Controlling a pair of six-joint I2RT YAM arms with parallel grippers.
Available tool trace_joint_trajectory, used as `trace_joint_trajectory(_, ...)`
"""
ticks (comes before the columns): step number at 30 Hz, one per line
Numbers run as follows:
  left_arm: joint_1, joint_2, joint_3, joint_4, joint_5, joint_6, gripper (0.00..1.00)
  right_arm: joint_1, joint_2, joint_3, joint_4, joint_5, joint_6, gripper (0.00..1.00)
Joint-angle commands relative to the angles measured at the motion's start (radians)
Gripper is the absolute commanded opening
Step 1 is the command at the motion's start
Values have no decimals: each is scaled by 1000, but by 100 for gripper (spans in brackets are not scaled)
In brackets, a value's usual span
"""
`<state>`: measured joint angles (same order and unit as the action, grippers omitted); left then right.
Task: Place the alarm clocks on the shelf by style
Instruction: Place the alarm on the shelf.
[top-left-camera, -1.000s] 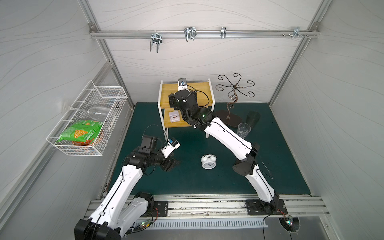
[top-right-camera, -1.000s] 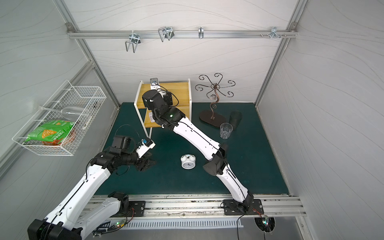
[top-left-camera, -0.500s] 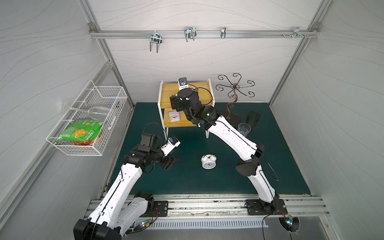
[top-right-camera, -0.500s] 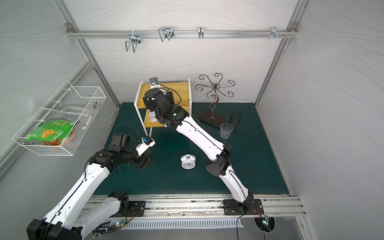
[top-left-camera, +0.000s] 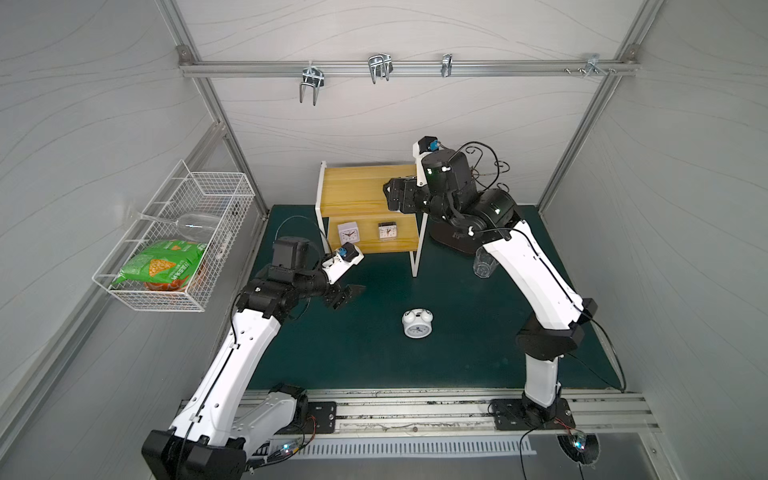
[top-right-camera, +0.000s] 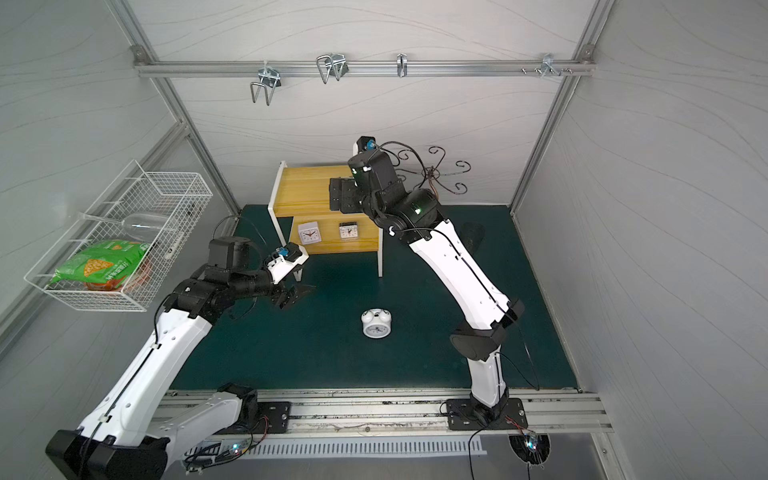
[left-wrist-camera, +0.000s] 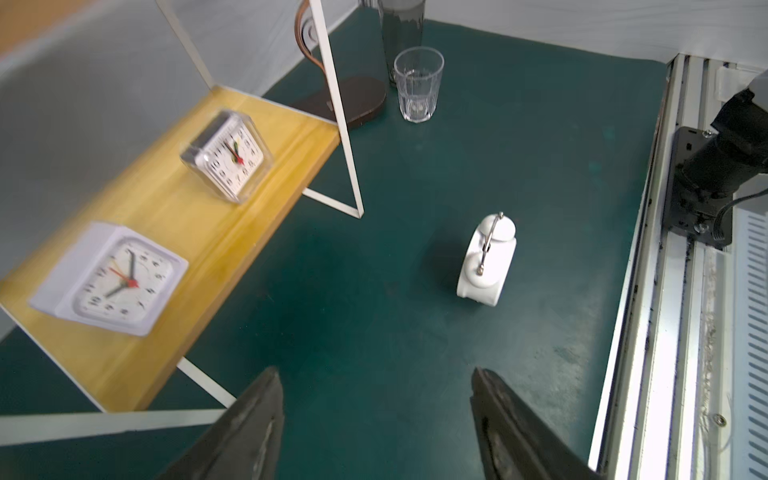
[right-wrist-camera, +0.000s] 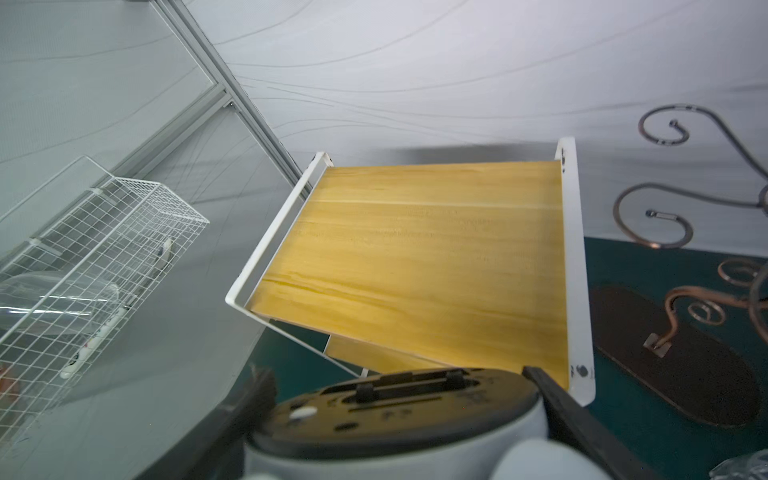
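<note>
Shows the right gripper carried sideways from above the middle of the shelf to the right end of its upper board, together with the round clock clamped between its fingers. Leaves most of that upper board uncovered. Reveals the clear-cased square clock on the shelf's lower board, formerly hidden beneath the arm. Hides part of the drinking glass, right of the shelf, behind the right forearm. Brings the left gripper closer to the shelf's front, near its left leg.
</note>
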<state>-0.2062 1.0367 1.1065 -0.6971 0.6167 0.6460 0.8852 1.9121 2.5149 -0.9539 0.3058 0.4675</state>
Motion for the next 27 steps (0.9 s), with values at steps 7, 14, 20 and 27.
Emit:
trace_joint_trajectory(7, -43, 40, 113, 99, 114, -66, 81, -16, -53, -127, -48, -282, 216, 59)
trace_joint_trajectory(14, -88, 59, 124, 101, 87, -65, 85, -12, -103, -277, 39, -340, 330, 59)
trace_joint_trajectory(20, -96, 68, 119, 142, 69, -117, 85, 31, -137, -360, 92, -333, 366, 60)
trace_joint_trajectory(27, -106, 69, 116, 161, 47, -137, 81, 66, -154, -394, 121, -317, 383, 60)
